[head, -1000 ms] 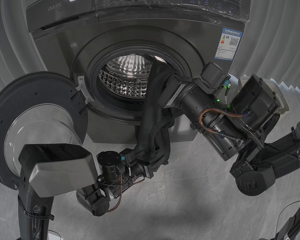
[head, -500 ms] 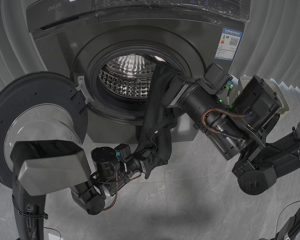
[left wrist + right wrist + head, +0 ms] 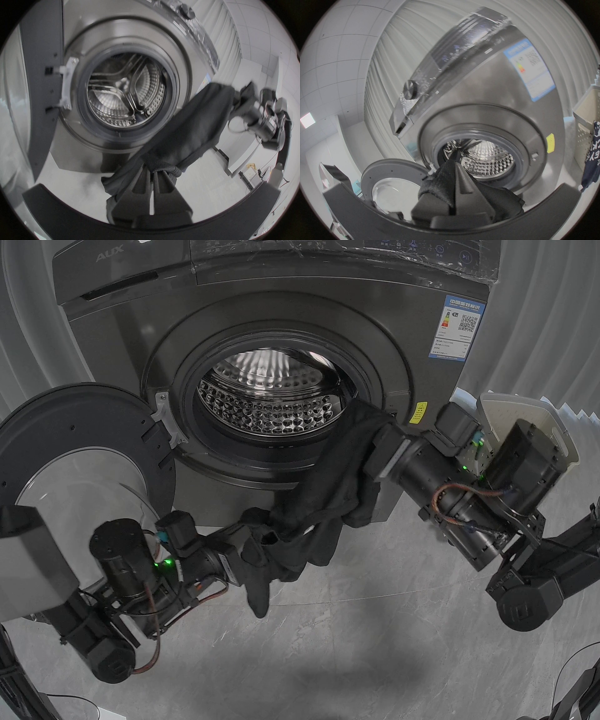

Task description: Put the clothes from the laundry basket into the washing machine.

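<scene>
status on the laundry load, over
Left gripper and right gripper both shut on black garment. Garment slung between them, outside drum. Door open, opening unblocked.

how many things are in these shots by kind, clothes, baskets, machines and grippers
clothes: 2, the black garment and the dark blue garment
laundry basket: 1
washing machine: 1
grippers: 2, the left gripper and the right gripper
total: 6
</scene>
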